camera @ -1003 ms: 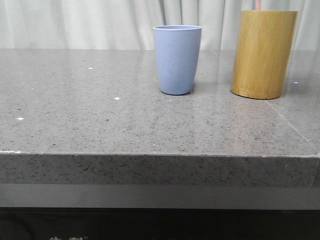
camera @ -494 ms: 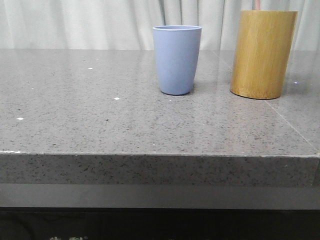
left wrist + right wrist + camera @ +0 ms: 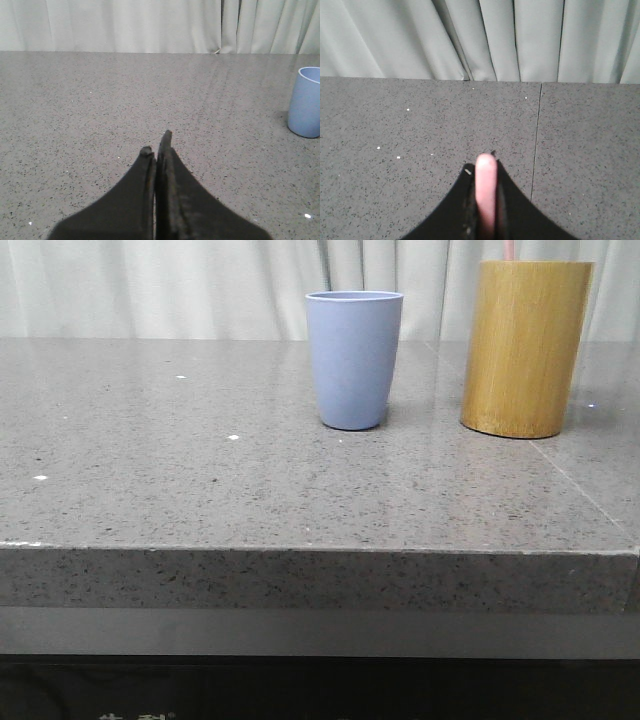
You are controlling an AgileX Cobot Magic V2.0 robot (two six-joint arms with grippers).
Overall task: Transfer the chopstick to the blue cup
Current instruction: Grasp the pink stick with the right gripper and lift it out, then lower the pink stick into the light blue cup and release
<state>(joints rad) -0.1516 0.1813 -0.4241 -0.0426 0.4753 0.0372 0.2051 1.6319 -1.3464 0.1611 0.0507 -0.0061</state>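
Note:
The blue cup (image 3: 353,360) stands upright near the middle of the back of the grey stone table (image 3: 200,490); it also shows in the left wrist view (image 3: 305,102). A pale pink chopstick (image 3: 486,190) is clamped between the jaws of my right gripper (image 3: 482,162), above bare table. In the front view only a short pink piece of chopstick (image 3: 509,250) shows at the top edge, above the bamboo holder (image 3: 525,348). My left gripper (image 3: 156,143) is shut and empty, low over the table, well away from the cup. Neither gripper shows in the front view.
The tall yellow-brown bamboo cylinder stands just right of the blue cup with a gap between them. A seam (image 3: 536,145) runs across the table. Pale curtains (image 3: 150,285) hang behind the table's back edge.
The pink chopstick piece above the bamboo holder has shifted slightly to the left. The cup and the holder have not moved.

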